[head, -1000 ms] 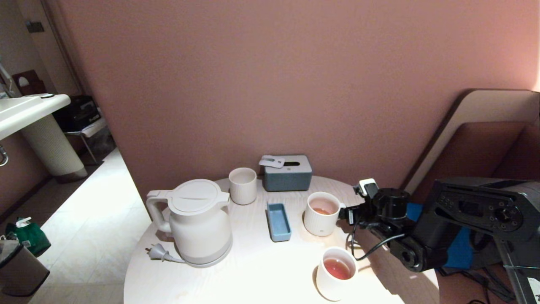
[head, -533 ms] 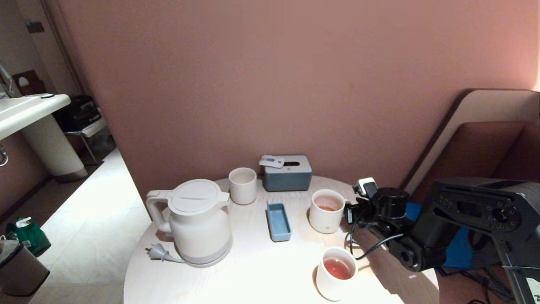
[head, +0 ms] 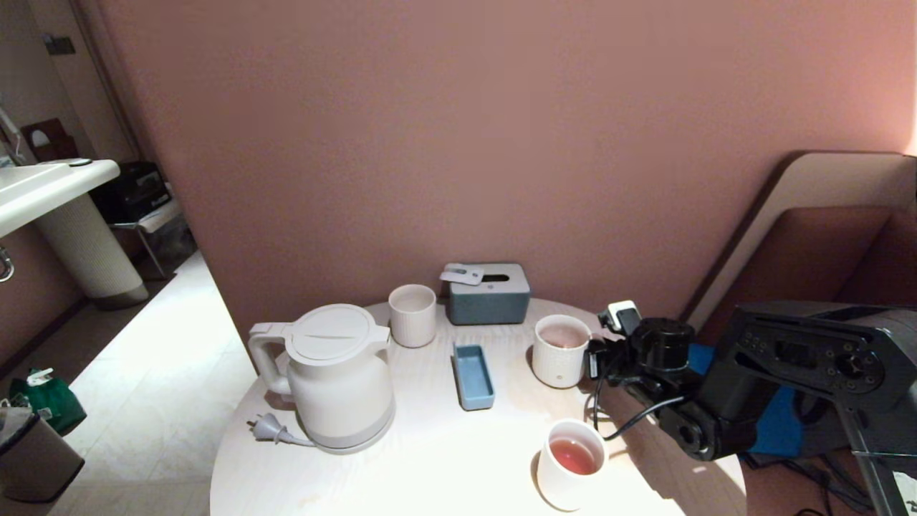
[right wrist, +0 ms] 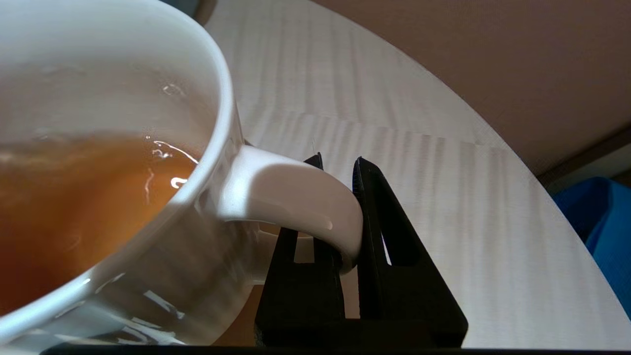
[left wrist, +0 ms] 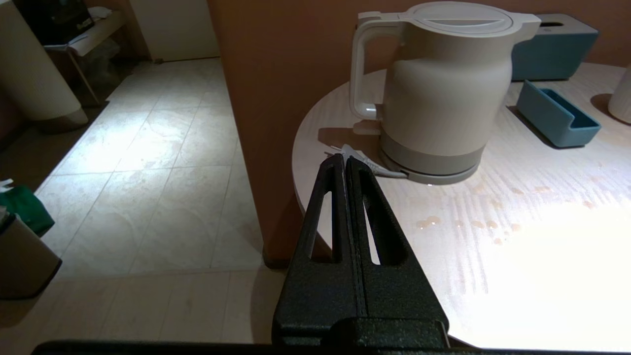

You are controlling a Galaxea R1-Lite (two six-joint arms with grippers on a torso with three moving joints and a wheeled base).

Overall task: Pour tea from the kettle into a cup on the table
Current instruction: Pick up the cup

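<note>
Pinkish wall (head: 501,143) — pale tiled floor (head: 165,344); possibly washbasin (head: 43,190) leftward.

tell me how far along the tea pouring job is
Looks done: tea already sits in the mug, and a second cup near the table edge holds some too. In hand: the right tool is clamped on the mug's handle. The kettle stands upright, untouched; the left tool is shut, short of it. Left: apparently any further pour.
</note>
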